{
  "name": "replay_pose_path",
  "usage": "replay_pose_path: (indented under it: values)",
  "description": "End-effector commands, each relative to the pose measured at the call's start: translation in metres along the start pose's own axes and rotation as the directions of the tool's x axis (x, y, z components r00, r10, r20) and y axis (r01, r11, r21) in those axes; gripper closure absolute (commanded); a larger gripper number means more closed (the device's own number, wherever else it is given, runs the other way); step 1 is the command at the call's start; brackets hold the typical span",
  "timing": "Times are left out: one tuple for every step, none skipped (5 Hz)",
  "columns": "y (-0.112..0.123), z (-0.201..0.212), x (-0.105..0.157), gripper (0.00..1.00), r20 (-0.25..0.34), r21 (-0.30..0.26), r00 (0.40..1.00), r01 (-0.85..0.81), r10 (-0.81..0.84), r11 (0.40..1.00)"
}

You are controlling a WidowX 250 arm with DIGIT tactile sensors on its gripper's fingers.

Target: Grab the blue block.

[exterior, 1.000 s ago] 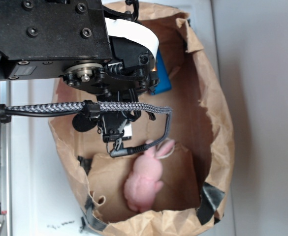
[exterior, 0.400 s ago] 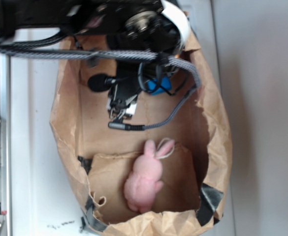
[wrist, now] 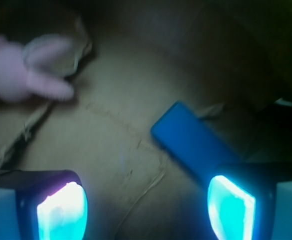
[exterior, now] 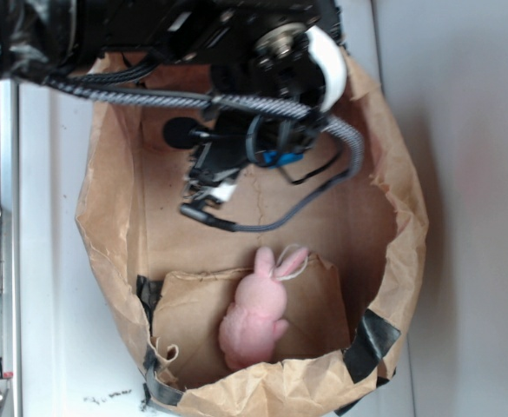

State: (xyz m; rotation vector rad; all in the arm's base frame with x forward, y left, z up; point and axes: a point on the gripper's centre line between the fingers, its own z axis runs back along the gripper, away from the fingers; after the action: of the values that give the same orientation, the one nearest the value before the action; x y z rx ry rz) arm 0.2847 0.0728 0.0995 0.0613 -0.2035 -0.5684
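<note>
Gripper (wrist: pixel 146 205) wide open, holding nothing; both fingertips (wrist: pixel 62 212) glow cyan at the bottom of the wrist view, brown bag floor showing in the gap between them. Blue block (wrist: pixel 188 140) lies flat on that floor, angled, its far end ahead of the gap and its near end running behind the right-hand fingertip. Whether that fingertip touches the block cannot be told.

In the exterior view the gripper (exterior: pixel 208 184) sits inside the paper bag (exterior: pixel 392 261), toward its upper end. Only a sliver of the blue block (exterior: pixel 276 159) shows, just beside the gripper and under the black wrist hardware and braided cable (exterior: pixel 236 102).

Pink bunny (exterior: pixel 255 314) lies on a folded cardboard flap toward the bag's lower end, well apart from the block. Wrist view catches it blurred at upper left.
</note>
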Motion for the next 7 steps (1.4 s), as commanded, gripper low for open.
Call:
replay_pose_path:
  values:
    - [0.013, 0.014, 0.009, 0.00, 0.033, 0.116, 0.984, 0.168, -0.172, 0.979]
    - [0.014, 0.011, 0.009, 0.00, 0.040, 0.136, 0.954, 0.289, -0.297, 0.948]
    - [0.015, 0.010, 0.010, 0.00, 0.030, 0.158, 0.943, 0.323, -0.331, 0.933]
    - [0.023, 0.005, 0.011, 0.00, 0.011, 0.172, 0.940, 0.334, -0.341, 0.927]
    - [0.026, -0.002, 0.011, 0.00, 0.017, 0.167, 0.920, 0.383, -0.391, 0.908]
    - [0.030, -0.009, 0.014, 0.00, 0.016, 0.150, 0.905, 0.418, -0.425, 0.896]
    - [0.034, -0.010, 0.020, 0.00, 0.022, 0.134, 0.904, 0.420, -0.426, 0.898]
